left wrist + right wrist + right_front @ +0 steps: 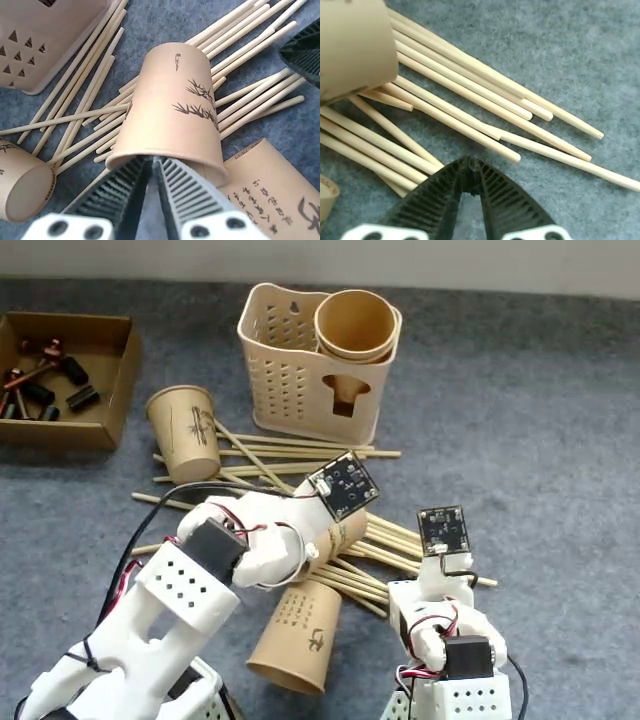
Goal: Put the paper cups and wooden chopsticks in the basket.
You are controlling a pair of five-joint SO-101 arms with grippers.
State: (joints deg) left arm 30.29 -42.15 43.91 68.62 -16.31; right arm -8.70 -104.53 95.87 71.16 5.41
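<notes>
A bamboo-print paper cup (170,110) lies tilted over the spread of wooden chopsticks (75,120), and my left gripper (154,162) is shut on nothing, just above its rim. In the high view this cup (347,532) sits just under the left wrist. My right gripper (470,167) is shut with nothing in it, its tips just above the chopsticks (470,100) and beside that cup (350,45). The beige basket (290,380) at the back holds stacked cups (355,325). Two more cups lie on their sides: one left of the basket (182,432), one at the front (298,632).
An open cardboard box (55,430) with small dark parts sits at the far left. The two arms are close together over the chopstick pile (290,455), and the right gripper (305,50) shows near the cup on the chopsticks. Grey carpet stretches to the right.
</notes>
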